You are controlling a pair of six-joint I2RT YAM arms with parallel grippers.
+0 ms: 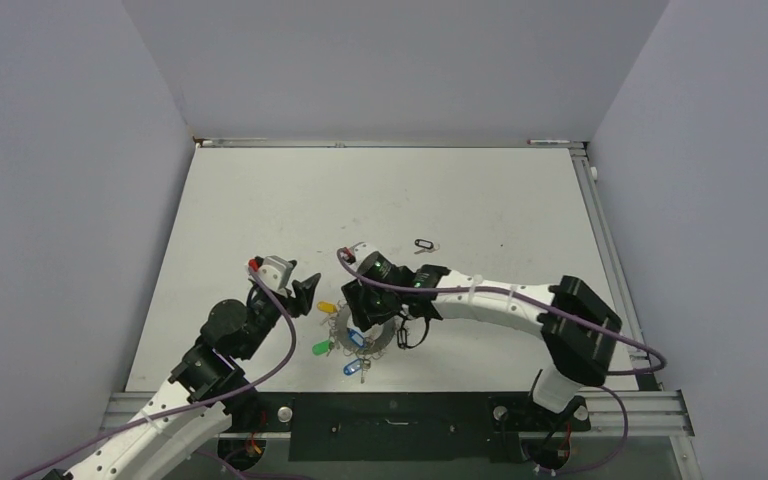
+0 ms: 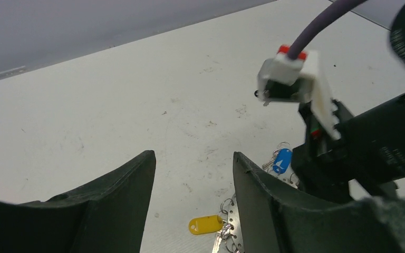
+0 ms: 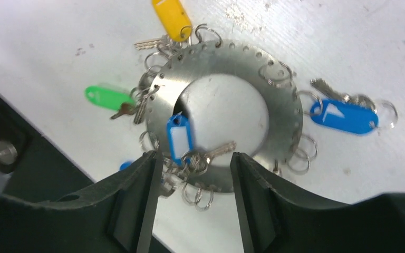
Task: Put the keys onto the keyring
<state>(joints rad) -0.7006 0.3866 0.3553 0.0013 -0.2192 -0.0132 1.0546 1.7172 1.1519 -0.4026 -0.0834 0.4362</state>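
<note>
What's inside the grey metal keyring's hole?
Bare white table; a blue white-windowed plastic tag and small silver key overlap the lower edge of the keyring. Right pincer covers part of the near rim.

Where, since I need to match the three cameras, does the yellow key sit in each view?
Top external: yellow key just left of centre, below the middle.
Left wrist: bottom edge, centre.
Right wrist: top edge, left of centre.
Shared landmark: the keyring; the yellow key lies at its rim in every view.
</note>
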